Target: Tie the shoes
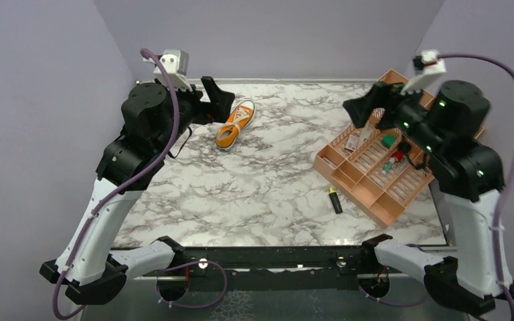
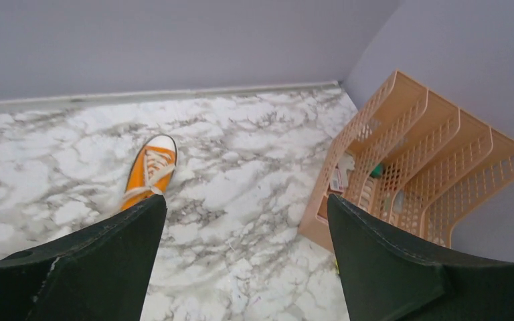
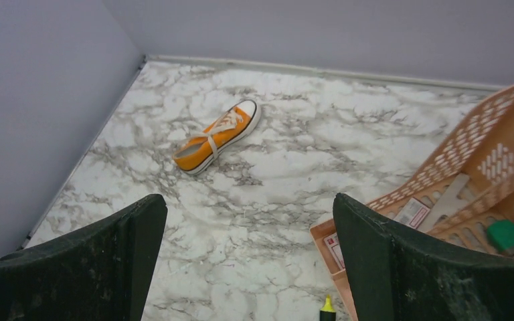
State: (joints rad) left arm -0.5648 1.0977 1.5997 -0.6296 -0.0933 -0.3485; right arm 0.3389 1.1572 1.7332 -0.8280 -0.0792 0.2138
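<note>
A small orange sneaker [image 1: 235, 125] with white sole, toe cap and laces lies on the marble table at the back left. It also shows in the left wrist view [image 2: 148, 173] and the right wrist view [image 3: 217, 136]. My left gripper [image 1: 217, 100] hangs open and empty just left of the shoe, above the table. My right gripper [image 1: 368, 110] is open and empty, raised over the tray at the right, far from the shoe. In both wrist views the jaws stand wide apart with nothing between them.
A peach plastic organiser tray [image 1: 375, 167] with several compartments and small items stands at the right. A black marker with a yellow tip [image 1: 335, 200] lies on the table beside it. Grey walls close in the back and both sides.
</note>
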